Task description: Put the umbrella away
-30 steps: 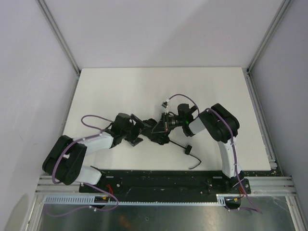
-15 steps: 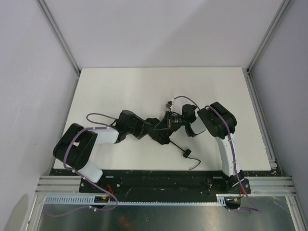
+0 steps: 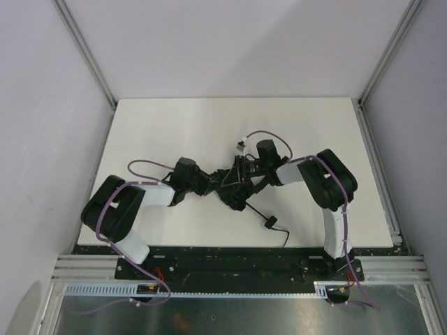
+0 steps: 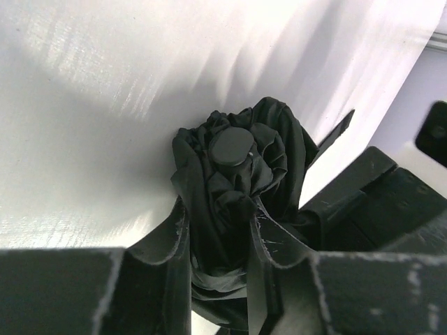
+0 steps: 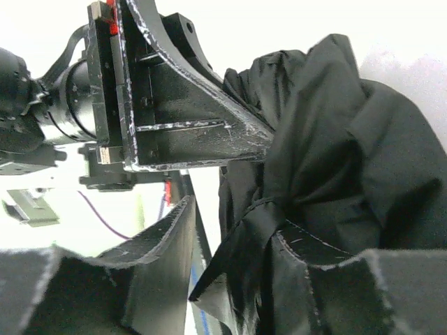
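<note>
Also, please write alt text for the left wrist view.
A black bunched-fabric folding umbrella, its round black end cap facing the camera, sits between the jaws of the left gripper, which press its sides. Behind lies a white table.

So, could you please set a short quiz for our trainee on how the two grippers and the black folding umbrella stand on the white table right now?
1. True or false: the black fabric folding umbrella stands spread open on the white table.
2. In the top view, where does its small black knob handle lie? A) toward the far wall; B) nearer the arm bases than the canopy; C) off the table's edge.
3. Which gripper has dark fabric filling the gap between its fingers?
Key: 1 false, it lies bunched and folded. 2 B. 3 The left gripper; the right gripper shows a gap beside one finger.
</note>
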You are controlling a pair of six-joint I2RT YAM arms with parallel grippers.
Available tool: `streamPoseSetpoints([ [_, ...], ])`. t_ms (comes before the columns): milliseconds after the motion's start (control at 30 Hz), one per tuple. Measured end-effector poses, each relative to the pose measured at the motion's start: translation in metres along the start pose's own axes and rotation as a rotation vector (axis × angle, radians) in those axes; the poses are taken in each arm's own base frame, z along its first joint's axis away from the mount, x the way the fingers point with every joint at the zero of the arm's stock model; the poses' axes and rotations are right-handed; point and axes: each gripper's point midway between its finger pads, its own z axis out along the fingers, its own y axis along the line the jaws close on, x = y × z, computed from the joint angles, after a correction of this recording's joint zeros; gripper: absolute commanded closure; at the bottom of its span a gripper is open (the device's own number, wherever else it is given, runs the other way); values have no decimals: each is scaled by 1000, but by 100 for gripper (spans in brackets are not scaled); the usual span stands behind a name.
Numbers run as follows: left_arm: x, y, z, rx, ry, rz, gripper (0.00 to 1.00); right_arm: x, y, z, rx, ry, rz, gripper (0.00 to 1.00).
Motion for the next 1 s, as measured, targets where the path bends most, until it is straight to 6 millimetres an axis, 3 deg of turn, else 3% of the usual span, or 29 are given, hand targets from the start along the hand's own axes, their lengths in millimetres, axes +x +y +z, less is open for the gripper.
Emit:
streamPoseSetpoints([
  [200, 0, -1, 0, 5, -12, 8, 93, -8, 9, -12, 197, 0, -133, 43],
  [333, 0, -3, 0, 8, -14, 10, 93, -18, 4, -40, 446, -62, -277, 35],
  [433, 0, -2, -1, 5, -14, 8, 93, -20, 18, -51, 621, -101, -455, 32],
  [533, 0, -1, -1, 0, -12, 5, 93, -11, 44, -45, 733, -119, -655, 31],
  [633, 1, 0, -3, -6, -9, 5, 94, 4, 71, -32, 767, -117, -829, 39],
  [733, 2, 1, -3, -10, -7, 4, 94, 16, 81, -20, 738, -87, -908, 46],
  [867, 2, 1, -3, -11, -6, 2, 94, 12, 66, -13, 751, -72, -924, 40],
  [1000, 3, 1, -4, -14, -3, -3, 94, 10, 31, -7, 820, -36, -928, 33],
])
